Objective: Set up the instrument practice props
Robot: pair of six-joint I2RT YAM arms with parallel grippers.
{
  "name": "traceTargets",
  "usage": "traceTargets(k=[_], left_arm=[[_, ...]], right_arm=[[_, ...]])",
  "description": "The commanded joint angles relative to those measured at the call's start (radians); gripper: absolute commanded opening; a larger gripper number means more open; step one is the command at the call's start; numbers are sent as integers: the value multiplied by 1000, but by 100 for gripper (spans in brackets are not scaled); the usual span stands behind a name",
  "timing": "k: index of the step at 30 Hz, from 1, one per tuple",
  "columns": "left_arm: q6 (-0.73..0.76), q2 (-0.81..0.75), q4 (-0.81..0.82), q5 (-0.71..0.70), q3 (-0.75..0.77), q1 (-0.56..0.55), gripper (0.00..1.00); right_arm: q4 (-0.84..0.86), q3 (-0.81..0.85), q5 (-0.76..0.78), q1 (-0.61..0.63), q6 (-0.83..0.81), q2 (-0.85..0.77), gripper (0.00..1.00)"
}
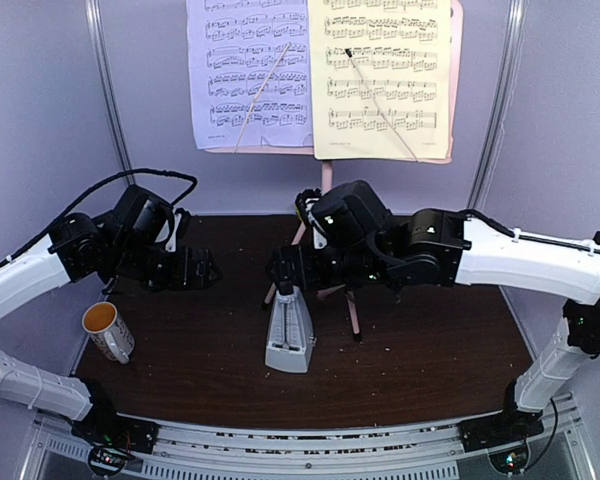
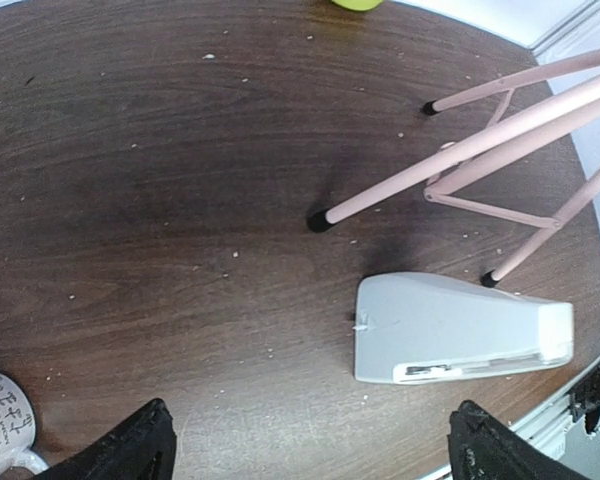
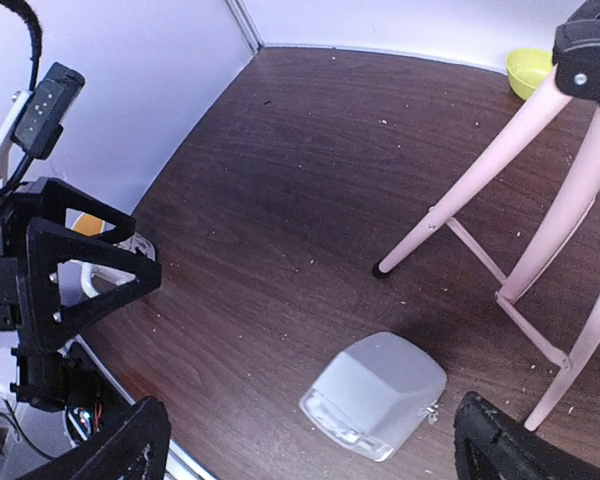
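Both hands gape wide and empty: the left hand (image 1: 188, 268) hovers near the mug (image 1: 106, 329), the right hand (image 1: 288, 268) above the grey metronome (image 1: 288, 332), which stands on the desk (image 1: 430, 340) just beside the feet of the pink music stand (image 1: 326, 180). A careless reach could clip a leg, toppling stand and pages (image 1: 380, 75).

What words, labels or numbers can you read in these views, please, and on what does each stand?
No text can be read.
Lavender page: music staves, small print too small to read.
Pale-yellow page: the same.
White mug: black marks, too blurred.
Grey metronome: no label shows.
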Motion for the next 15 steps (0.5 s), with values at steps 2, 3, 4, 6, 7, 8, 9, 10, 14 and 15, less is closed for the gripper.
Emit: traceTargets(k=[2, 3, 4, 6, 7, 8, 9, 10, 14, 15], left_arm=[[-47, -30, -3, -68, -35, 13, 98], [-52, -34, -5, -75, -38, 14, 98], [-55, -38, -5, -83, -41, 15, 98], [-56, -46, -5, -99, -44, 15, 98], [-53, -50, -5, -105, -45, 16, 98], [-43, -54, -5, -107, -42, 17, 98], [-37, -56, -7, -110, -40, 18, 98], [-32, -61, -12, -116, -36, 18, 98], [-20, -74, -34, -151, -29, 19, 98], [-20, -79, -38, -160, -29, 19, 98]], right_arm=[[-333, 272, 201, 63, 283, 191, 100], [-386, 342, 215, 68, 320, 228, 100], [-438, 382, 228, 73, 354, 262, 100], [-509, 432, 256, 82, 420, 316, 100], [-539, 447, 265, 85, 449, 335, 100], [-565, 460, 268, 85, 477, 353, 100], [-594, 471, 269, 85, 508, 370, 100], [-612, 483, 270, 85, 531, 387, 100], [-663, 500, 276, 84, 604, 436, 97], [-670, 499, 280, 84, 621, 445, 96]])
